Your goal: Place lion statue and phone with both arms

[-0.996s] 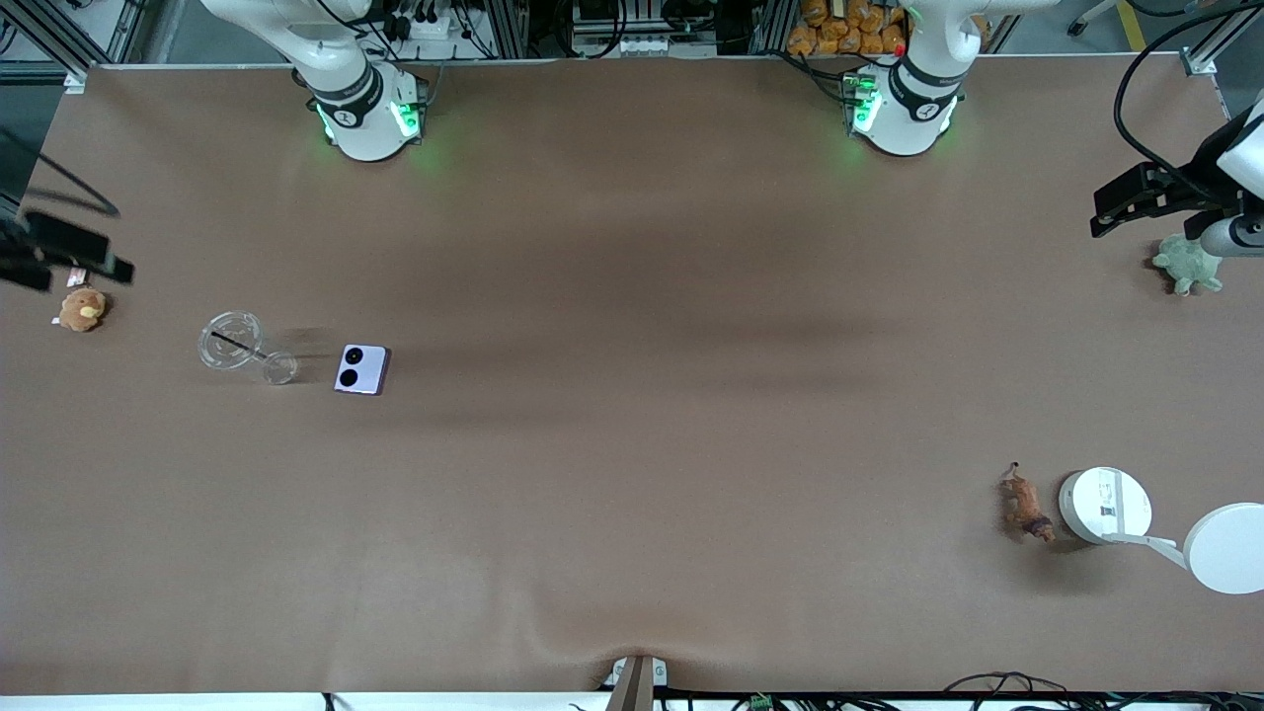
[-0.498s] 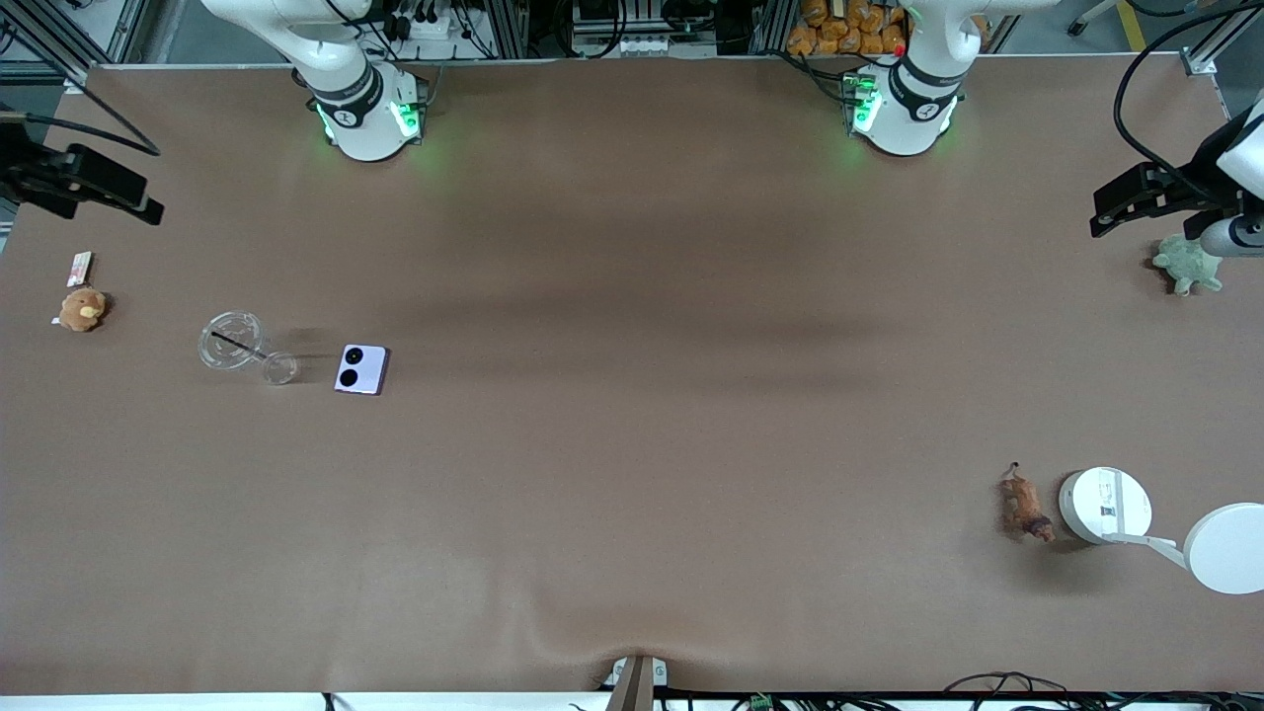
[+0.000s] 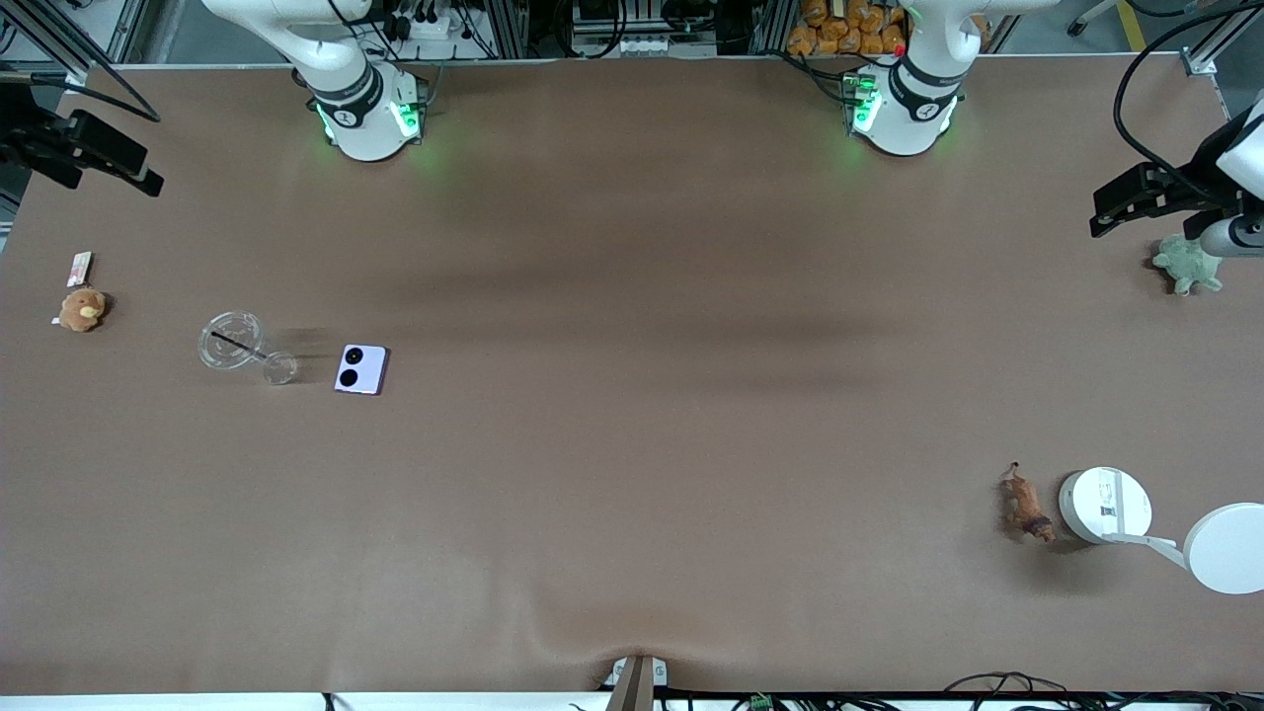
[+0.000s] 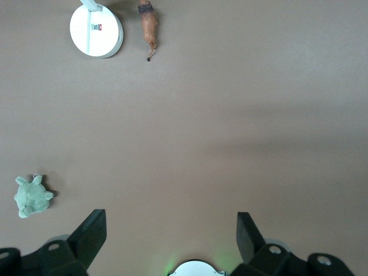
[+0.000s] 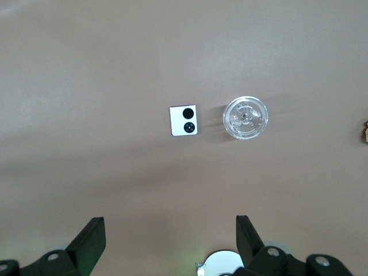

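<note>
My front camera looks steeply down on the whole tabletop (image 3: 632, 444), facing both bases. Each wrist camera looks straight down from high up; the front shares the lion statue (image 4: 149, 30) with the left one, the phone (image 5: 184, 120) with the right one.

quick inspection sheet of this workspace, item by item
surface: brown table, a slight ripple at its edge nearest the front camera
job's things: phone lies flat toward the right arm's end; lion statue lies toward the left arm's end; neither is held
clutter: clear glass beside the phone; tan plush toy with a small tag; green plush turtle; white lamp beside the lion statue
grippers: right gripper open, up over the table's edge at the right arm's end; left gripper open, up beside the turtle
cables: black cable looping to the left arm; loose wires at the edge nearest the front camera
surroundings: aluminium frame and orange items past the bases
</note>
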